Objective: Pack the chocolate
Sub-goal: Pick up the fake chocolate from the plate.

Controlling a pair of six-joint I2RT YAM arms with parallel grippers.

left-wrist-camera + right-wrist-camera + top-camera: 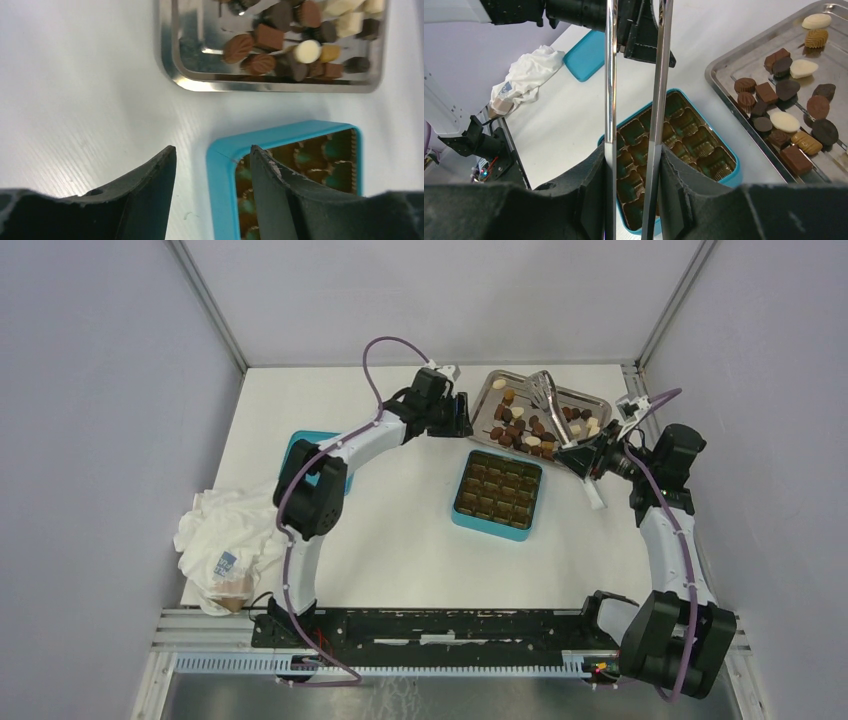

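The chocolate [525, 425] lies as several small dark, brown and cream pieces in a steel tray [600, 400] at the back right. It also shows in the left wrist view [270, 37] and the right wrist view [784, 120]. The teal box [456, 502] with its brown gridded insert sits in front of the tray; its cells look empty. My right gripper [588, 458] is shut on long metal tweezers [548, 400] that reach over the tray; their tips are out of the right wrist view [610, 75]. My left gripper [462, 416] is open and empty above the box's far left corner [222, 190].
A teal lid [318, 465] lies at the left, partly under the left arm. A crumpled white cloth [225, 540] lies at the near left. Grey walls close in the table on three sides. The tray's rim [167, 60] is just beyond the left fingers.
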